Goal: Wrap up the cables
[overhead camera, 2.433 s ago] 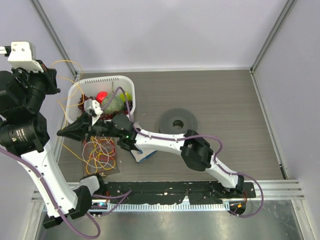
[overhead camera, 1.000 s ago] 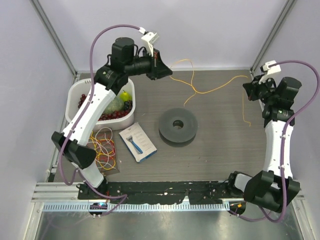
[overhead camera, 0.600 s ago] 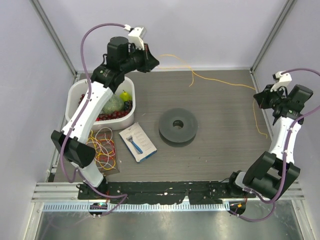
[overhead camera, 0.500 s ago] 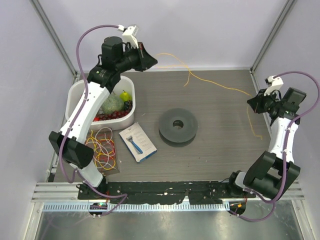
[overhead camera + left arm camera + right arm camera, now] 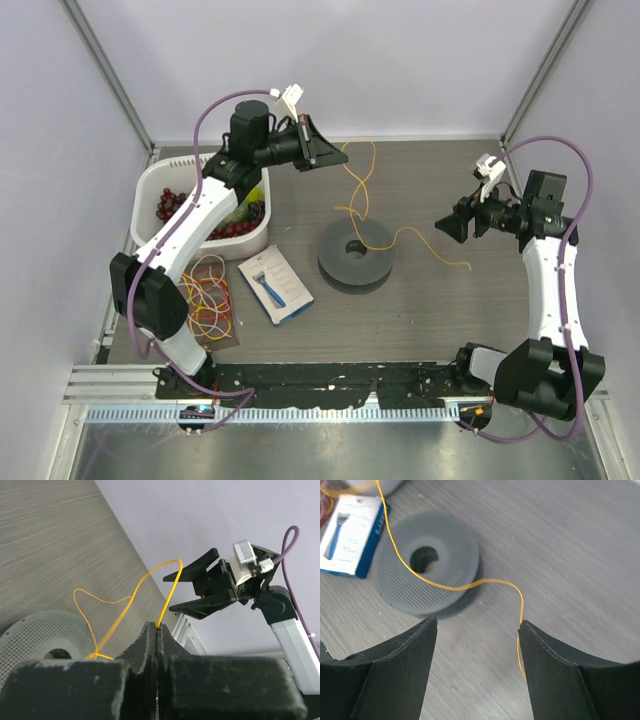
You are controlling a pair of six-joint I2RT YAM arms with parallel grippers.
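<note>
Wire [image 5: 470,584], thread-thin, prob. light & limp, runs from spool [image 5: 356,252] at mid-table [image 5: 450,320] up to L claw [image 5: 156,628], pinched shut on it, slack trailing below spread, empty R claw [image 5: 477,623]; grip close to spool, avoid kinks.

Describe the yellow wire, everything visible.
Thread-thin yellow-orange wire, slack and kinked. It is pinched partway along in the shut left gripper, raised above the table. From there it arcs up, drops in loose loops to the grey perforated spool, crosses its top, and trails right along the wood-grain surface. In the right wrist view it passes between the fingers of the open right gripper, ungripped.
</note>
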